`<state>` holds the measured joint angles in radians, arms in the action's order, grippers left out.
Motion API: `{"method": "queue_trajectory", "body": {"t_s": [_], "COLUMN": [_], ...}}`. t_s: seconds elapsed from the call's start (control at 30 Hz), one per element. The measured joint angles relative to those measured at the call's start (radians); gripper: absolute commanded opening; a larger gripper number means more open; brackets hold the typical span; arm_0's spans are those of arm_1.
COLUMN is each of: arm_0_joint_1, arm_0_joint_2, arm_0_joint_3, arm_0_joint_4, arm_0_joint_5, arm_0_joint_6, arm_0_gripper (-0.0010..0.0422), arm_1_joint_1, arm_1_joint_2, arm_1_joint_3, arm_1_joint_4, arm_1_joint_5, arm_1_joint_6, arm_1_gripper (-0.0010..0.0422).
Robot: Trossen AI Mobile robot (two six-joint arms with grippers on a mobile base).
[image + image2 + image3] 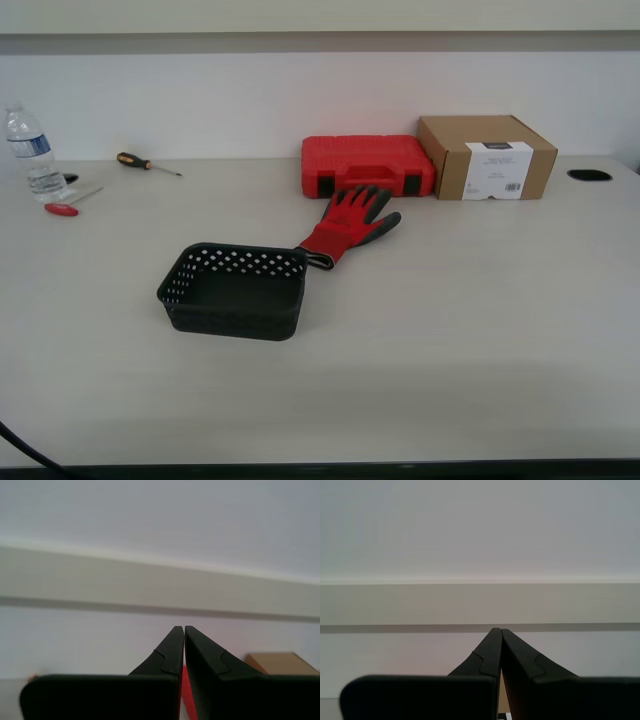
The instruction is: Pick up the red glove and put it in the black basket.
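Red glove (350, 224) flat on table (480, 300), cuff touching black basket (236, 290)

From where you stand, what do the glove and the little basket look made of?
The glove looks like red knit fabric with a dark, matte, probably rubbery coating on the fingers. The basket looks like black moulded plastic, slightly glossy, with rows of punched holes along its walls.
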<state>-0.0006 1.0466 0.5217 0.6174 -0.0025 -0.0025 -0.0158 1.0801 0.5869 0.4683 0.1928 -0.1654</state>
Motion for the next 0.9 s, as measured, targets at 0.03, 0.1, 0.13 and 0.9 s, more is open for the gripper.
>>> {"method": "queue_trajectory", "body": {"t_s": [0.03, 0.1, 0.13, 0.9], "arm_0_joint_1": [0.0, 0.001, 0.0, 0.0], "arm_0_joint_2": [0.0, 0.0, 0.0, 0.0], "arm_0_joint_3": [0.0, 0.0, 0.0, 0.0], "arm_0_joint_4": [0.0, 0.0, 0.0, -0.001], "arm_0_joint_5": [0.0, 0.0, 0.0, 0.0], "arm_0_joint_6": [0.0, 0.0, 0.0, 0.0], "arm_0_gripper": [0.0, 0.0, 0.0, 0.0], "arm_1_joint_1": [-0.008, -0.031, -0.045, -0.363], "arm_1_joint_2": [0.02, 0.079, 0.117, 1.103], "arm_1_joint_3": [0.026, 0.086, 0.119, 1.054], "arm_1_joint_4": [-0.056, -0.146, -0.182, -0.9], "arm_1_joint_5": [0.0, 0.005, 0.012, 0.187], "arm_1_joint_6": [-0.002, -0.003, -0.004, 0.108], "arm_1_gripper": [0.0, 0.0, 0.0, 0.0]}}
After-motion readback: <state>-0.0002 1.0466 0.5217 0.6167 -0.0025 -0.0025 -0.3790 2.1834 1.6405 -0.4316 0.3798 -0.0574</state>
